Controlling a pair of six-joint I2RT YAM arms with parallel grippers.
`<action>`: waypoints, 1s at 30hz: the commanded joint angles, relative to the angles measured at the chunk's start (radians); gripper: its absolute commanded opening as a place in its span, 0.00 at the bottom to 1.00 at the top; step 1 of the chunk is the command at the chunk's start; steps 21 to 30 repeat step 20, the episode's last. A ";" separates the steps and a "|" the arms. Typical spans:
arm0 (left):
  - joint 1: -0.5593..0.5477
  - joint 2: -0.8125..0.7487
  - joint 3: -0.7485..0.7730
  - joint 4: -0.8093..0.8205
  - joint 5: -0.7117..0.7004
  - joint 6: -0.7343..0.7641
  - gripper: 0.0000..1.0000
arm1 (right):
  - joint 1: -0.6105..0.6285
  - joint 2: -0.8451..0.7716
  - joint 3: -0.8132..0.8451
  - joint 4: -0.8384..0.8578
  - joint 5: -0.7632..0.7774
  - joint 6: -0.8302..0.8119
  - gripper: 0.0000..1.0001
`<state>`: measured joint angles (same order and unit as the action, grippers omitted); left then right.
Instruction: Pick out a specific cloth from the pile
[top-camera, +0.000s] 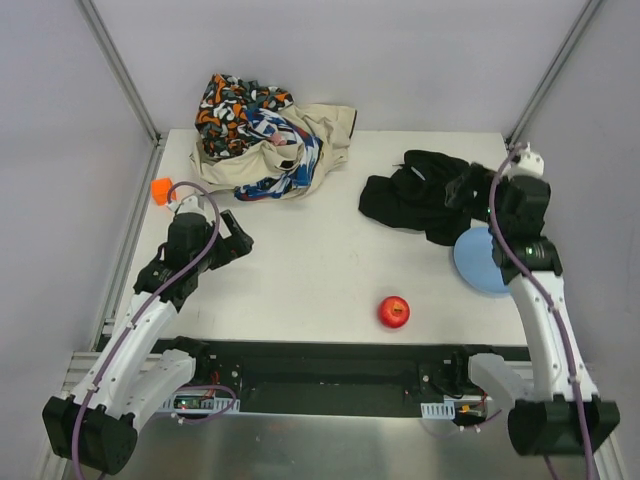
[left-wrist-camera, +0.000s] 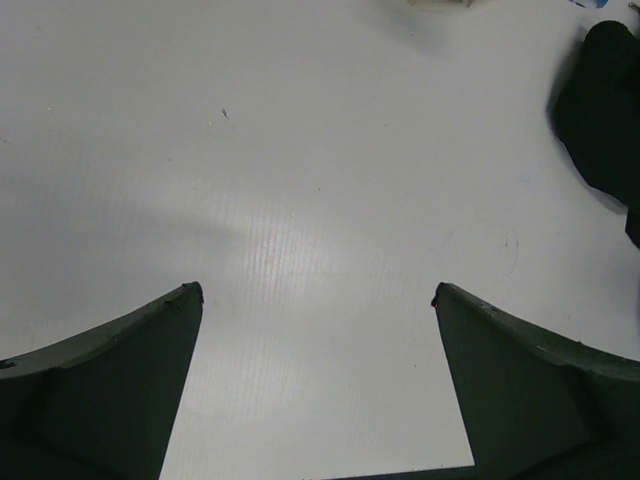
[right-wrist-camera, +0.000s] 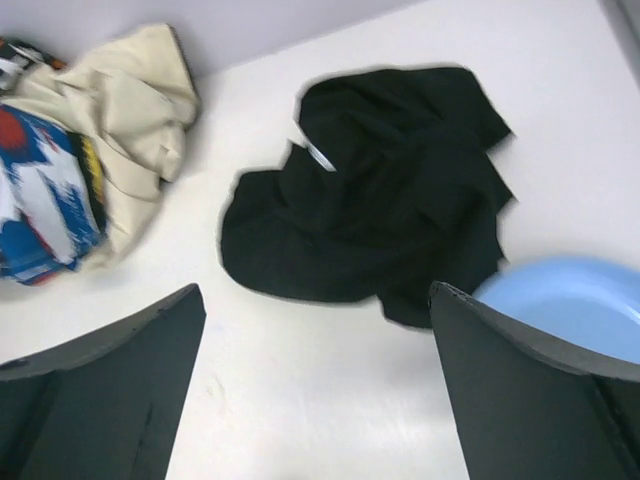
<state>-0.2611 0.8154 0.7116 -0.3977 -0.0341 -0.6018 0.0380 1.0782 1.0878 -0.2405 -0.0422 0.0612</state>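
The black cloth (top-camera: 415, 195) lies crumpled on the white table at the right, apart from the pile (top-camera: 260, 140) of beige, orange-patterned and blue-white cloths at the back left. In the right wrist view the cloth (right-wrist-camera: 380, 190) is spread just beyond my right gripper (right-wrist-camera: 316, 290). That gripper is open, with bare table between its fingers, and the pile (right-wrist-camera: 90, 170) shows at its left. From above, the right gripper (top-camera: 470, 195) hovers at the cloth's right edge. My left gripper (top-camera: 240, 240) is open over bare table (left-wrist-camera: 317, 290), and the cloth's edge (left-wrist-camera: 600, 110) shows far right.
A blue plate (top-camera: 480, 262) sits beside the black cloth, partly under the right arm, and shows again in the right wrist view (right-wrist-camera: 570, 305). A red apple (top-camera: 393, 311) rests near the front edge. An orange object (top-camera: 161, 190) sits at the left table edge.
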 joint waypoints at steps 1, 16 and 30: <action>-0.004 -0.047 -0.018 -0.015 -0.033 -0.038 0.99 | -0.001 -0.193 -0.245 -0.138 0.174 -0.037 0.96; -0.004 -0.099 -0.064 -0.044 -0.067 -0.026 0.99 | -0.001 -0.488 -0.465 -0.109 0.209 0.031 0.96; -0.004 -0.105 -0.061 -0.046 -0.069 -0.023 0.99 | -0.001 -0.511 -0.467 -0.102 0.234 0.032 0.95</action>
